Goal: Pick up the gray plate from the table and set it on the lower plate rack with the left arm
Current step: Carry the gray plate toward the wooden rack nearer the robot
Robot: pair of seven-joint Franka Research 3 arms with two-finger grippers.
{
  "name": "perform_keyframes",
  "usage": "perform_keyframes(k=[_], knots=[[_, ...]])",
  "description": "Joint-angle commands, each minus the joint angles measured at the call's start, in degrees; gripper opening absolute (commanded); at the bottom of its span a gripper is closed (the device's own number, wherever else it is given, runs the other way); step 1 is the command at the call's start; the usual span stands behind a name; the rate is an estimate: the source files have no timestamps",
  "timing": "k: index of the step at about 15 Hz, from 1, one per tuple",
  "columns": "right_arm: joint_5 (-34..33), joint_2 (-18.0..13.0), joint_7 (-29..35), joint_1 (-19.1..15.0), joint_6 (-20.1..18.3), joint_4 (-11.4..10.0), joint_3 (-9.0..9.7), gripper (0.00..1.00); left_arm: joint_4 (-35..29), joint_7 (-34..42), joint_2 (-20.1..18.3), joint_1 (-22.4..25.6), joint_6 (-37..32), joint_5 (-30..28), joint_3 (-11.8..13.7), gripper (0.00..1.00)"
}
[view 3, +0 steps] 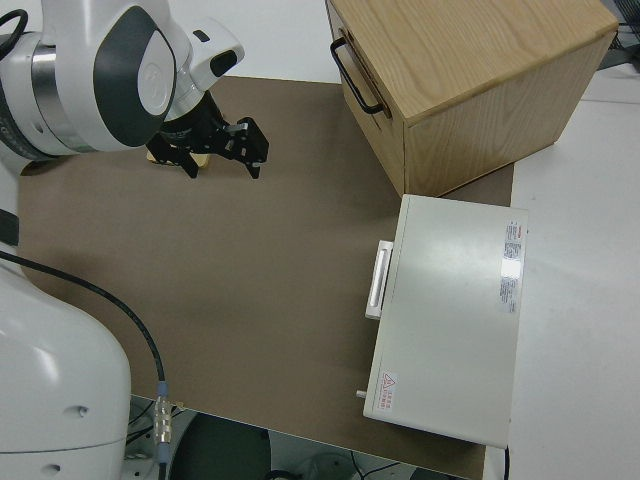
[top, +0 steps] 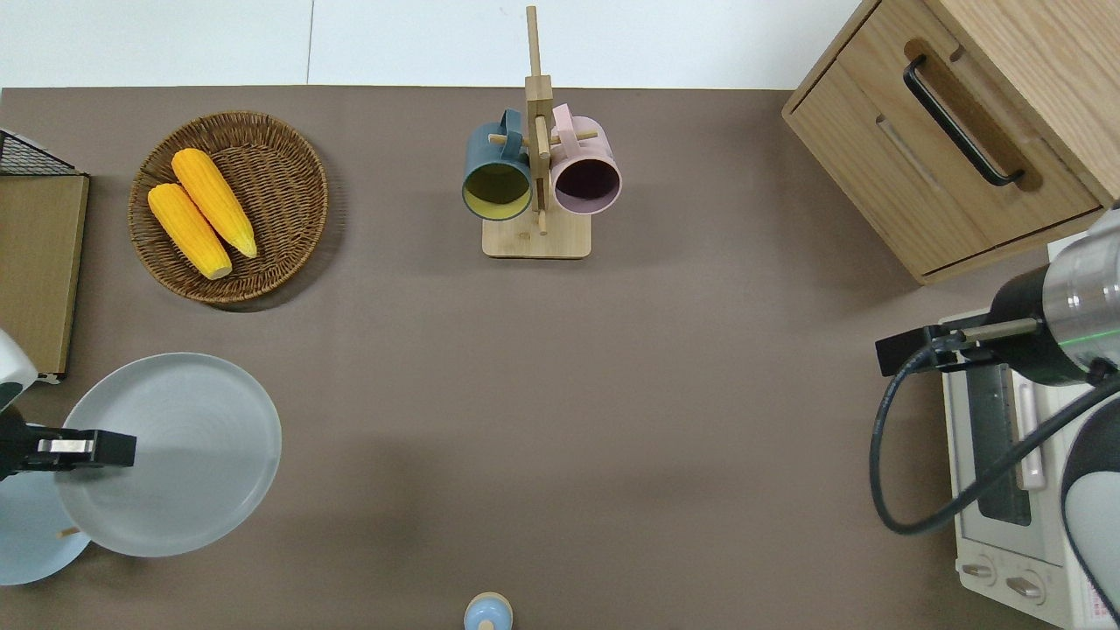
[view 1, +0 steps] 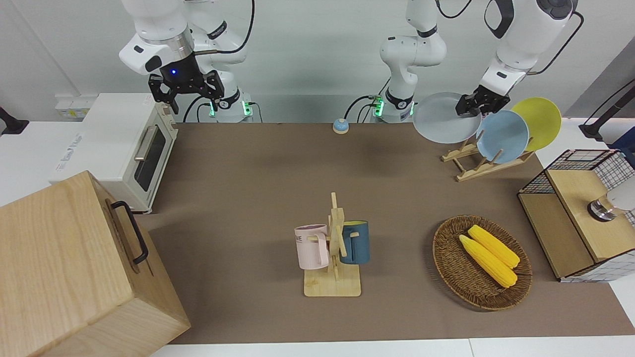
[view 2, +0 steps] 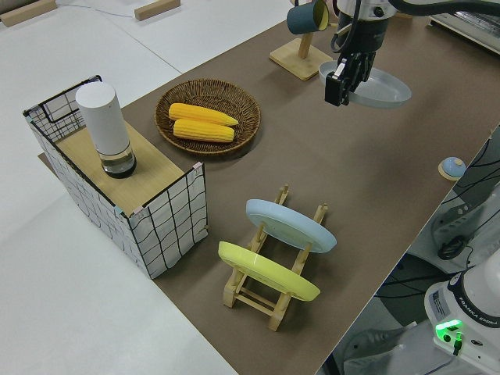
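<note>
Gray plate [view 1: 443, 119] airborne, nearly level, rim in left fingers [view 1: 472, 105]

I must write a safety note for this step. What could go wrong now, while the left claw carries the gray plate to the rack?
The left claw pinches the gray plate only at its rim, so it could slip. On the lower plate rack, the blue plate and yellow plate already stand; the gray plate may knock them.

The front camera faced the robots from across the tabletop [view 1: 248, 198]; the overhead one looked straight down, and both caught the mug stand [view 1: 333, 263]. The left side camera peered diagonally from the plate rack's [view 2: 269, 293] end; the right hovered close above the toaster oven [view 3: 450, 320].
</note>
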Motion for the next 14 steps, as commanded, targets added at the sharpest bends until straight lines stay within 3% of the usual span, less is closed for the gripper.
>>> perform_keyframes(k=[1,7,14], knots=[[0.59,-0.14,0.01,-0.56,-0.83,0.35,0.33,0.987,1.01,-1.17,-0.68,-0.38,-3.68,9.65,-0.83,0.0],[0.59,-0.14,-0.08,-0.56,-0.83,0.35,0.33,0.99,0.31,-7.23,-0.86,-0.99,-8.87,24.77,-3.64,0.0],[0.59,-0.14,0.01,-0.56,-0.83,0.35,0.33,0.987,-8.73,-25.76,0.9,-1.17,-10.63,35.07,-9.09,0.0]])
